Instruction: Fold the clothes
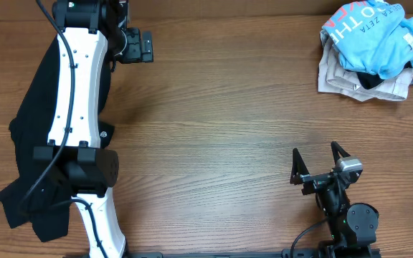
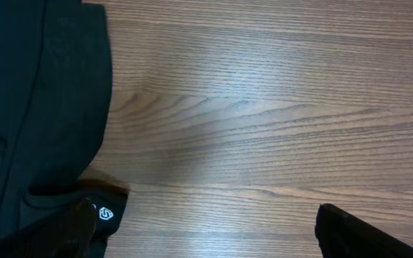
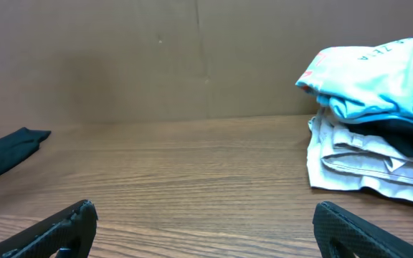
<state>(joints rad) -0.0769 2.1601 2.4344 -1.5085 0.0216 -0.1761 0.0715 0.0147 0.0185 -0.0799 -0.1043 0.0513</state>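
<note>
A black garment (image 1: pixel 31 122) with a small white logo (image 1: pixel 106 134) lies spread at the table's left, partly under my left arm. It also shows in the left wrist view (image 2: pixel 34 107) and as a strip in the right wrist view (image 3: pixel 6 152). A light blue T-shirt (image 1: pixel 375 36) with white and pink lettering tops a pile at the far right corner (image 3: pixel 378 72). My left gripper (image 1: pixel 140 45) is raised at the far left, open and empty (image 2: pixel 210 228). My right gripper (image 1: pixel 317 159) is open and empty near the front edge (image 3: pixel 206 226).
Under the blue T-shirt lie a dark garment (image 1: pixel 368 79) and a crumpled whitish garment (image 1: pixel 353 84), which also shows in the right wrist view (image 3: pixel 357 161). A brown wall (image 3: pixel 156 57) closes the far side of the wooden table (image 1: pixel 214 122).
</note>
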